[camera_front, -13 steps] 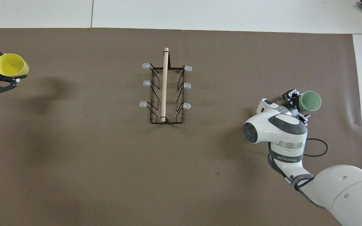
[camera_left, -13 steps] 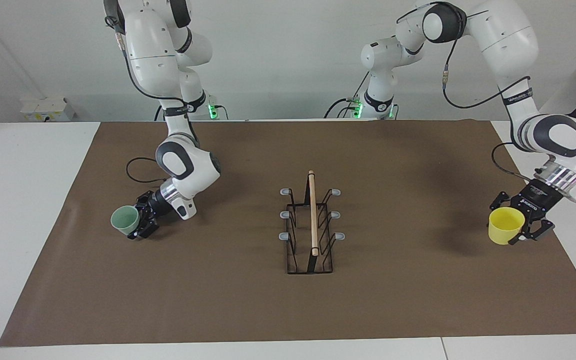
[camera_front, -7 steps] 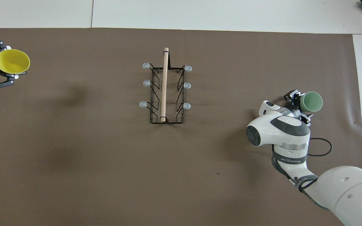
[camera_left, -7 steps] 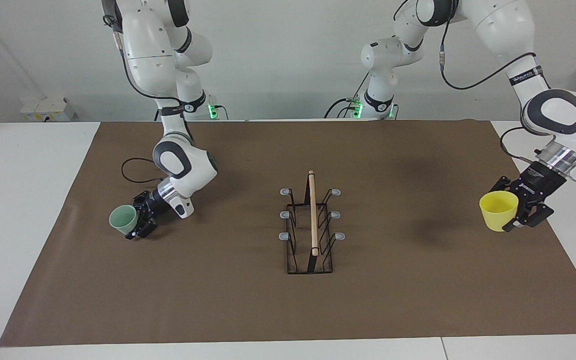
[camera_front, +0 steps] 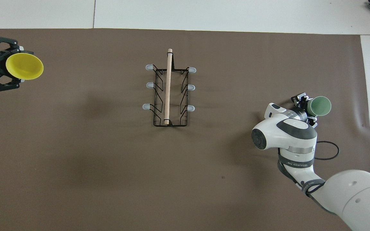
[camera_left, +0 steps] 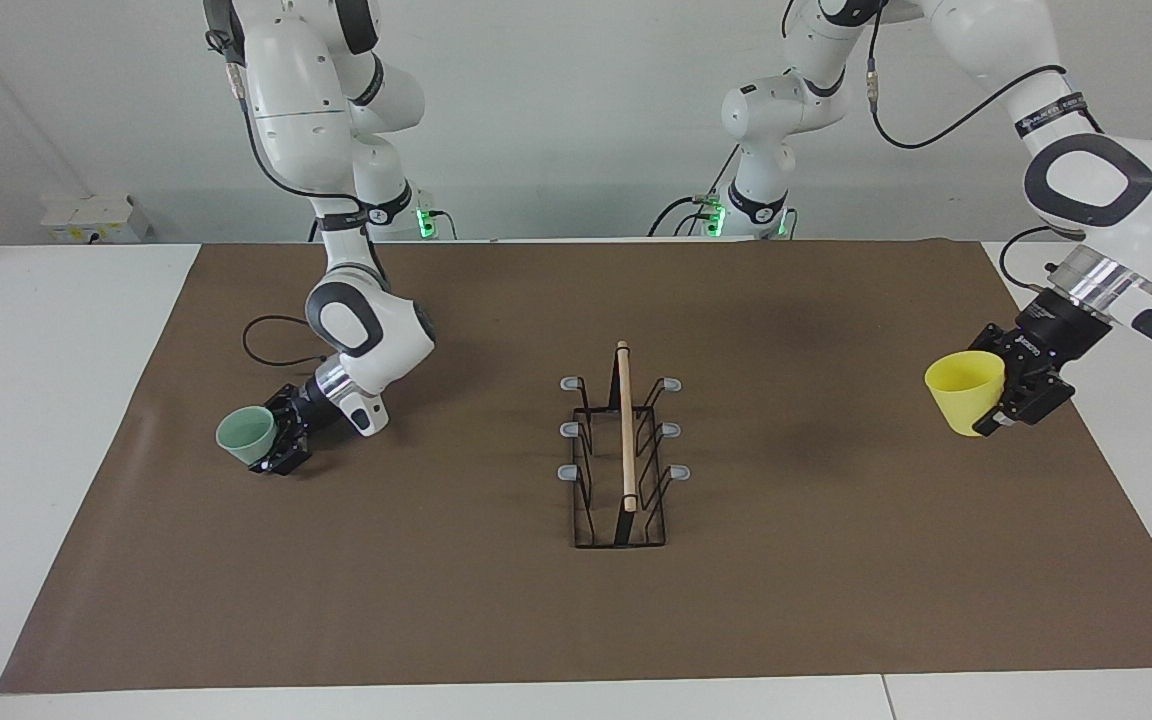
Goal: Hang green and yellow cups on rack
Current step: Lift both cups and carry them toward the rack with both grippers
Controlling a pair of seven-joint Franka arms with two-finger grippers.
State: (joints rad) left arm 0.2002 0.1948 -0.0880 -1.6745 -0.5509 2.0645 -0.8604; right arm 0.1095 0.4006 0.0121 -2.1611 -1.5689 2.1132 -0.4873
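Left end effector (camera_left: 998, 398) is clamped on the yellow cup (camera_left: 964, 391), raised over the mat. Right end effector (camera_left: 273, 445) grips the green cup (camera_left: 247, 434); rack (camera_left: 622, 455) stands between them.

only "robotiq", small white letters on the left claw (camera_front: 10, 67) body.

A robotics lab: two white arms (camera_left: 336, 150) bolted at a white worktop (camera_left: 56, 400) under a brown mat (camera_left: 836, 580), bare white wall (camera_left: 556, 120), loose cables (camera_left: 276, 340), green status lights (camera_left: 424, 222).
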